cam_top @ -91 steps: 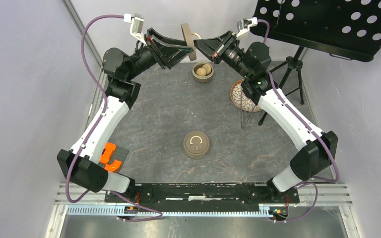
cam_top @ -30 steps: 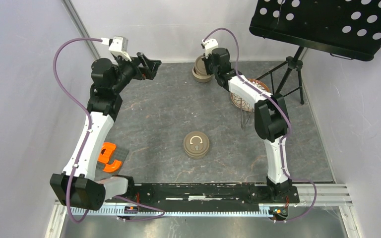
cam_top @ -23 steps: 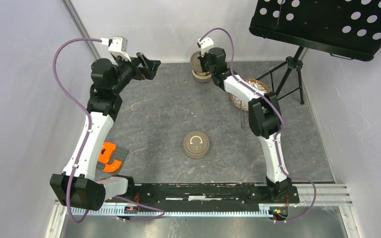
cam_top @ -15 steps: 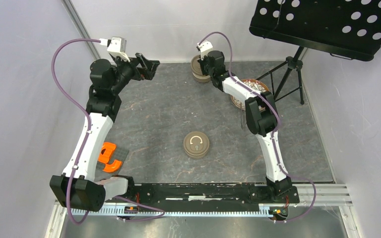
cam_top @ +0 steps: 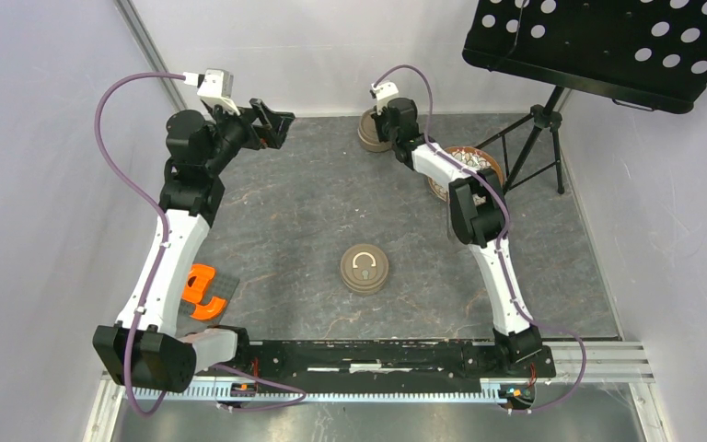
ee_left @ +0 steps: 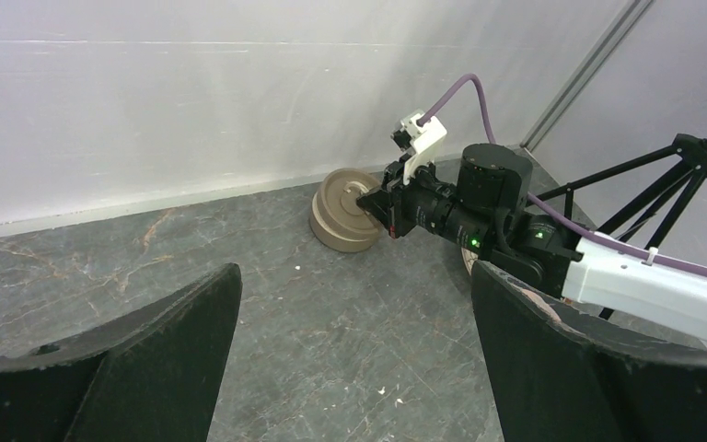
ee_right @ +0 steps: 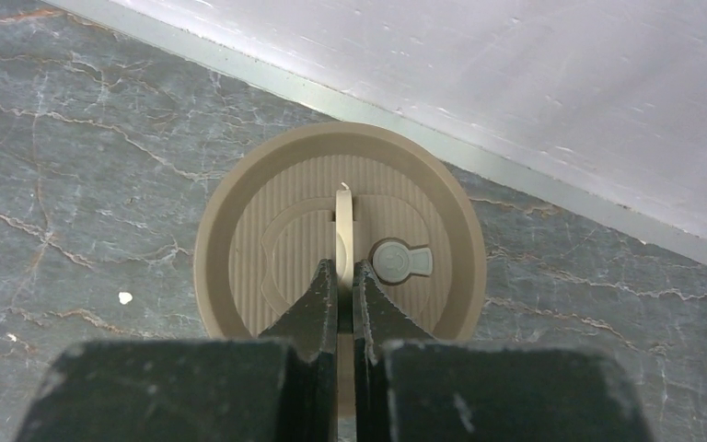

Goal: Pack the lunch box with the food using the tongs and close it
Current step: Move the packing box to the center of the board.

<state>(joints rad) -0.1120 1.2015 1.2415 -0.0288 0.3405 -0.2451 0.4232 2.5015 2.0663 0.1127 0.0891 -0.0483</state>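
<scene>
The round tan lunch box (cam_top: 371, 134) stands at the far back of the table with its lid (ee_right: 341, 230) on top. My right gripper (ee_right: 344, 272) is shut on the lid's thin upright handle (ee_right: 343, 216), pointing more sideways than down. In the left wrist view the right gripper (ee_left: 368, 196) meets the box (ee_left: 342, 212) from the right. My left gripper (cam_top: 272, 124) hangs open and empty well left of the box. The tongs (cam_top: 449, 232) lean off the plate, mostly behind my right arm. The food is hidden.
A round patterned plate (cam_top: 468, 164) lies right of the box, partly under my right arm. A second tan round piece (cam_top: 365, 268) sits mid-table. An orange object (cam_top: 204, 290) lies near the left arm. A black stand's tripod (cam_top: 538, 129) is at the back right.
The right gripper has brought the lid down from a raised, tilted hold until it sits flat on the box. The left arm has moved aside and lower, its gripper now fully open.
</scene>
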